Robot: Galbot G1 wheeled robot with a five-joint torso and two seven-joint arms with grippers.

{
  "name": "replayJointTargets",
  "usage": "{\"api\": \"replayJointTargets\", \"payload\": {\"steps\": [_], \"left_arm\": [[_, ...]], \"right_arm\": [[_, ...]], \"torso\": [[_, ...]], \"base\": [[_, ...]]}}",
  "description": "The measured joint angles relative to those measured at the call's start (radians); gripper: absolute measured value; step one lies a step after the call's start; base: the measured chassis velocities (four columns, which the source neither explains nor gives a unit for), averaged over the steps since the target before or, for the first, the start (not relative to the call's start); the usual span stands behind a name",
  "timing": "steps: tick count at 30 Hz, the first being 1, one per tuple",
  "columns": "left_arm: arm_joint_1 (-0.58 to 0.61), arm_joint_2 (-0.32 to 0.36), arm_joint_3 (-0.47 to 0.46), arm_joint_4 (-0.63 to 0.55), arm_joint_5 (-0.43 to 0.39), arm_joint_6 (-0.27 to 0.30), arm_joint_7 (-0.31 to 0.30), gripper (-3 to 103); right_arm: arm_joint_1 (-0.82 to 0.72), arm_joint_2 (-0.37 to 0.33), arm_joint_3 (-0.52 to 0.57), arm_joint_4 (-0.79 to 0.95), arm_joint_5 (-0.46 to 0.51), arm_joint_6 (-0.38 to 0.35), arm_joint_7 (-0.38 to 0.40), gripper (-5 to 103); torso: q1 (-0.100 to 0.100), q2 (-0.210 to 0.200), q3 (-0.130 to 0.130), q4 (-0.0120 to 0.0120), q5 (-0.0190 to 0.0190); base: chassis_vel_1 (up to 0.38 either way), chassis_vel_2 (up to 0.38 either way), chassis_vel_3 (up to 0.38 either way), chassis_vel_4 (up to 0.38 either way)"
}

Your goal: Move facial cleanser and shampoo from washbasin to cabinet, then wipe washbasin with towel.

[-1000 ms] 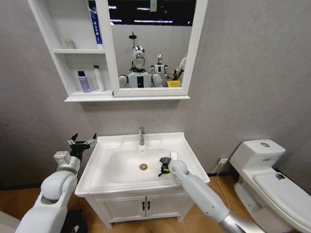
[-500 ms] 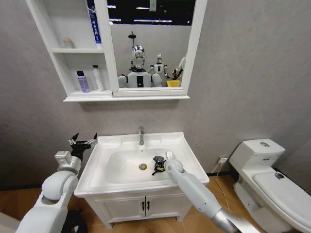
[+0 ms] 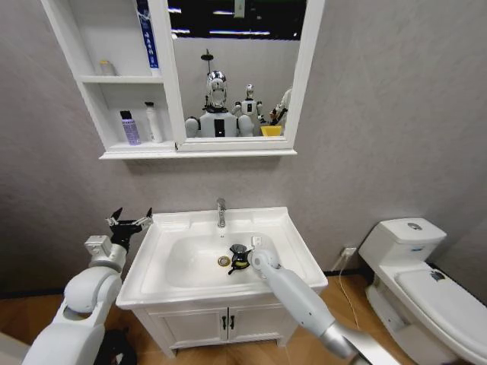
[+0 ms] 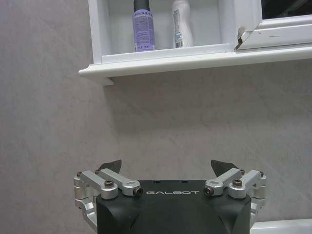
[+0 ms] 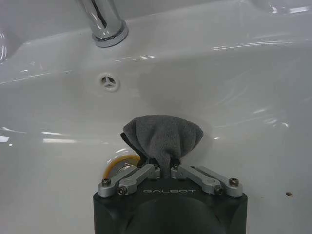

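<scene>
We press the towel [image 5: 163, 134], clamped in our right gripper [image 5: 165, 171], evenly across the washbasin [image 3: 163, 285]; left gripper [image 4: 165, 168] jaws idle apart.

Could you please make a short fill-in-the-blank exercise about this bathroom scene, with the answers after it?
1. The right gripper is shut on the ____ inside the washbasin.
2. The left gripper hangs open beside the washbasin, under the ____.
3. In the lowest shelf of the cabinet stand ____ bottles, a purple bottle and a white bottle.
4. The tap stands at the ____ edge of the washbasin, by the wall.

Answers: towel; cabinet; two; back
</scene>
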Motion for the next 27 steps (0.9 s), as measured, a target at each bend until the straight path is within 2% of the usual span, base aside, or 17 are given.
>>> {"api": "replayJointTargets", "payload": {"steps": [11,17,27], "left_arm": [[-0.002,0.008,-0.006,-0.003,-0.009,0.001,-0.003,100],[-0.001,0.005,-0.007,-0.003,-0.009,0.001,-0.003,100],[0.001,0.002,-0.012,0.002,-0.008,0.001,-0.003,100]], "right_arm": [[0.014,0.037,-0.013,-0.051,0.002,0.005,-0.091,4],[0.027,0.062,-0.032,-0.103,-0.030,0.019,-0.167,4],[0.037,0.116,-0.039,-0.169,-0.043,0.021,-0.195,4]], "torso": [[0.000,0.000,0.000,0.0000,0.0000],[0.000,0.000,0.000,0.0000,0.0000],[0.000,0.000,0.000,-0.0001,0.0000]], "base": [[0.000,0.000,0.000,0.000],[0.000,0.000,0.000,0.000],[0.000,0.000,0.000,0.000]]}}
